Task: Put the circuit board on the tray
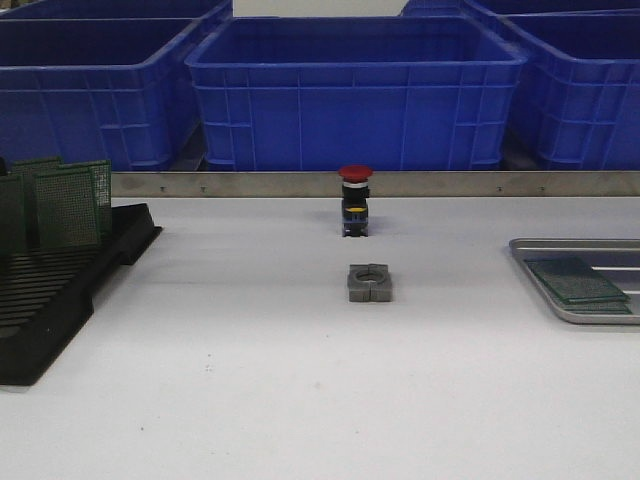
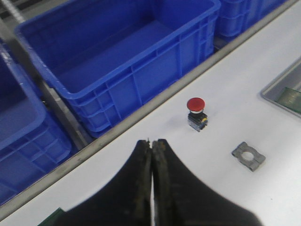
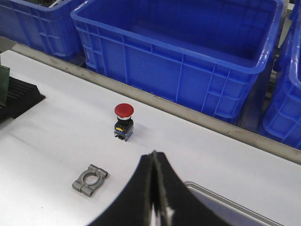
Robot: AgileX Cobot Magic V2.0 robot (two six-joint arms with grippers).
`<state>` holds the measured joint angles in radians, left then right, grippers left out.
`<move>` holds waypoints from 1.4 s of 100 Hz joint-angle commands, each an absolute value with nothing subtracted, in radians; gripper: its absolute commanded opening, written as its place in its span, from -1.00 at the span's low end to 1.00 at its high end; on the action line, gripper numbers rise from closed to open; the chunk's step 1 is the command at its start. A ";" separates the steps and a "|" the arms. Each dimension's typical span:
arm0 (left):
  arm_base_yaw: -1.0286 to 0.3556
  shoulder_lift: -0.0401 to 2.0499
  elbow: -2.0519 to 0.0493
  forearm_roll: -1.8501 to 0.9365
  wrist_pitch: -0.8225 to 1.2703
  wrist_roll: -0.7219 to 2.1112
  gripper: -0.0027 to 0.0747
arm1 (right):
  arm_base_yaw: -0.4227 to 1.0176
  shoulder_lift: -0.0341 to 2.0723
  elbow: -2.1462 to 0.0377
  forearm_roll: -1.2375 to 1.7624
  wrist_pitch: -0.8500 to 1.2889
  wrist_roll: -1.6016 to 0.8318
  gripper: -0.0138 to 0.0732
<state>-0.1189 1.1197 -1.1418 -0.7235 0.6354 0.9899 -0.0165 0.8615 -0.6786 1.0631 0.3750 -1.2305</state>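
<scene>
Only the front view took in both ends of the desk (image 1: pixel 300 400): a black slotted rack (image 1: pixel 60 290) at the far left with green circuit boards (image 1: pixel 68 205) standing upright in its slots, and the tray (image 1: pixel 560 300) at the far right edge with flat green boards (image 1: pixel 580 282) lying stacked inside it. Neither arm showed in that view. The left wrist view showed the left tool (image 2: pixel 151 143) with its two dark fingers pressed together, nothing between them, raised over the bare desk; ahead of it stood a red-capped push button (image 2: pixel 196 113), beside that lay a grey metal clamp block (image 2: pixel 248 156), and beyond those, well apart from the tool, a corner of the tray with a strip of green board was visible at the frame edge. The right wrist view showed the right tool (image 3: pixel 154 155) likewise closed to a thin seam and holding nothing; the tray's rounded rim (image 3: pixel 221 200) lay just beside and under its fingers, though the boards in it were hidden there. The button and clamp sat ahead of this tool, the rack's end farther off. Behind the desk's metal rail, the blue plastic bins (image 1: pixel 355 90) looked empty as far as their interiors showed.
</scene>
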 commanded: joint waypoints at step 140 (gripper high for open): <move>-0.121 0.084 -0.330 -0.834 0.277 0.983 -0.98 | -0.013 0.201 -0.307 1.129 0.365 -1.250 -0.94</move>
<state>-0.1189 0.0738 -0.3048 -0.8048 0.3312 0.9899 -0.0165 0.1932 -0.2820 1.0943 0.3927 -1.2444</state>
